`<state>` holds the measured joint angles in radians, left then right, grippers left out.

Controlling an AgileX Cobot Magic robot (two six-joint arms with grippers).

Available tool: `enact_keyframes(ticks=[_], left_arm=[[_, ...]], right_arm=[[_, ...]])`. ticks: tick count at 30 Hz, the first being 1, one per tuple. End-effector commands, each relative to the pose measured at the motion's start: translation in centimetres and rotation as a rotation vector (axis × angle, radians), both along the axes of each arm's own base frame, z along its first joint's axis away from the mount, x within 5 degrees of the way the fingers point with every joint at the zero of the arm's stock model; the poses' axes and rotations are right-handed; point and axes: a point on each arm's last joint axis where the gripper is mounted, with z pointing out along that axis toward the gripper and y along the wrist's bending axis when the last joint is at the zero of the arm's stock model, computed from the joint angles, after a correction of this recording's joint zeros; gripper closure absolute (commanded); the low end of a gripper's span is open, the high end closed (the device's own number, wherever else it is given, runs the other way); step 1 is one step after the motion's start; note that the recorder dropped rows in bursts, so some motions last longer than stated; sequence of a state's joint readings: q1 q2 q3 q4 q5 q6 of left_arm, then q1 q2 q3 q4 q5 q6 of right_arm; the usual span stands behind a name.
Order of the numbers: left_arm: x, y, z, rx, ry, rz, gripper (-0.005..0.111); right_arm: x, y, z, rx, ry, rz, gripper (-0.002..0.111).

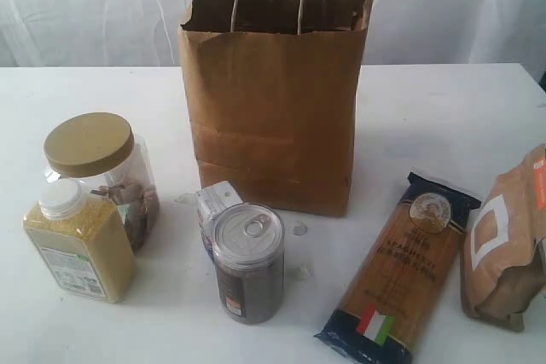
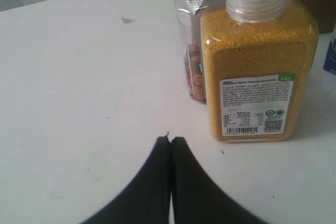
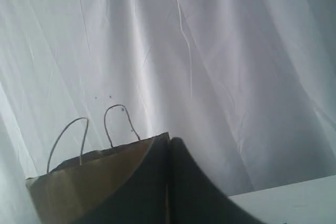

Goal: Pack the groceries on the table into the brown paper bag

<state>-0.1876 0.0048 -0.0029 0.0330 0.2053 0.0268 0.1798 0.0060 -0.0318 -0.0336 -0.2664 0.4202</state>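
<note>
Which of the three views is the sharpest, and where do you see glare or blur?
Exterior view: flat, slightly hazy light, weak shadows, a bright glint on the pull-tab can lid. Left wrist view: sharpest, the grain bottle label is fairly clear, though the shut jaws are a dark blur. Right wrist view: dim, bluish; the paper bag looks soft beside the black jaws.

**A:** quick headcount, anyone?

**B:** one brown paper bag [image 1: 273, 108] with two loop handles [image 1: 300, 10]. Six groceries, one of each: gold-lidded jar [image 1: 98, 168], yellow grain bottle [image 1: 77, 245], white-blue carton [image 1: 215, 206], pull-tab can [image 1: 247, 262], spaghetti pack [image 1: 401, 270], brown pouch [image 1: 503, 245].

**A:** and the white bits [image 1: 299, 228]?

**B:** three I can make out.
</note>
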Motion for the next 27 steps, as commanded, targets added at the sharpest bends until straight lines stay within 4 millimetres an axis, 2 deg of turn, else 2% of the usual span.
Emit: enact_keyframes(ticks=[1, 5, 9, 14, 17, 20, 25, 26, 27], left_arm=[[0.0, 0.0, 0.0, -0.002, -0.005, -0.007, 0.107], [0.0, 0.0, 0.0, -0.002, -0.005, -0.007, 0.107], [0.0, 0.0, 0.0, -0.002, -0.005, -0.007, 0.107], [0.0, 0.0, 0.0, -0.002, -0.005, -0.007, 0.107], [0.0, 0.0, 0.0, -0.002, -0.005, -0.007, 0.107], [0.0, 0.0, 0.0, -0.002, -0.005, -0.007, 0.107], [0.0, 0.0, 0.0, -0.002, -0.005, -0.007, 0.107], [0.0, 0.0, 0.0, -0.002, -0.005, -0.007, 0.107], [0.0, 0.0, 0.0, -0.002, -0.005, -0.007, 0.107]], right_arm=[[-0.8, 0.2, 3.2, -0.044, 0.019, 0.042, 0.108], [0.2, 0.3, 6.7, -0.107, 0.152, 0.049, 0.108], [2.4, 1.2, 9.2, -0.303, 0.357, 0.08, 0.108], [6.4, 4.8, 10.9, -0.635, 0.589, 0.281, 0.108], [8.8, 7.0, 11.2, -0.731, 0.688, 0.399, 0.105], [10.7, 8.7, 11.0, -0.798, 0.763, 0.503, 0.088], [13.6, 12.0, 8.7, -0.855, 0.854, 0.689, 0.036], [14.1, 12.7, 8.1, -0.878, 0.861, 0.723, 0.027], [14.6, 13.4, 7.6, -0.891, 0.874, 0.746, 0.025]])
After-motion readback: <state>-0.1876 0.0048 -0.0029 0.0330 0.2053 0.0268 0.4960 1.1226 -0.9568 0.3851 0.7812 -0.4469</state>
